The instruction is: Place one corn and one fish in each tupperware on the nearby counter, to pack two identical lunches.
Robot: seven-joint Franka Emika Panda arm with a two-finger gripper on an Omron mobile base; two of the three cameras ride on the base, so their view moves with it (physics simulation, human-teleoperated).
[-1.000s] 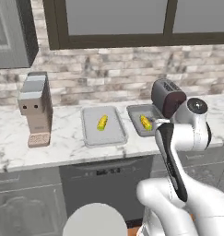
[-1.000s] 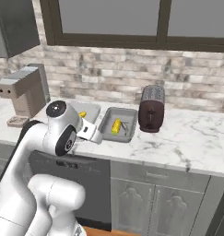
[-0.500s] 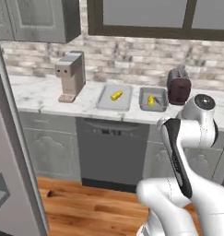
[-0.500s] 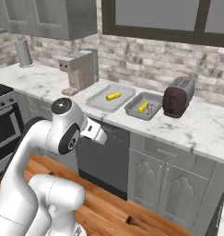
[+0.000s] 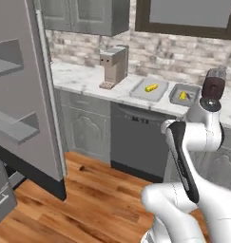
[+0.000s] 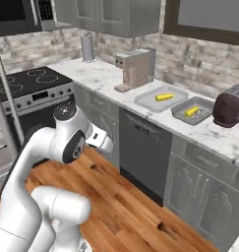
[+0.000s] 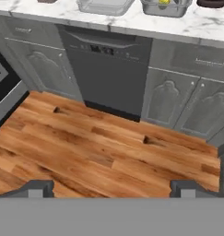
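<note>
2 yellow corn [image 6: 164, 97] [image 6: 191, 111], grey tupperware [image 6: 145, 101] [image 6: 203, 104], white grey-veined counter [image 6: 209, 133].

In the hand view, the top edge cuts off the two shallow grey rectangular trays [image 7: 105, 5] and the dark rounded toaster [image 7: 212, 3] at upper right. In the left base view, the white arm hides the toaster's lower part [image 5: 214, 86], and the small yellow cobs [image 5: 151, 88] are too small for detail.

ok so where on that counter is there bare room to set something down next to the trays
Bare marble lies between the coffee machine and the left tupperware, and along the counter toward the stove. It is crowded at the right: the two trays sit close together, each holding a corn, and the toaster stands beside the right tray.
</note>
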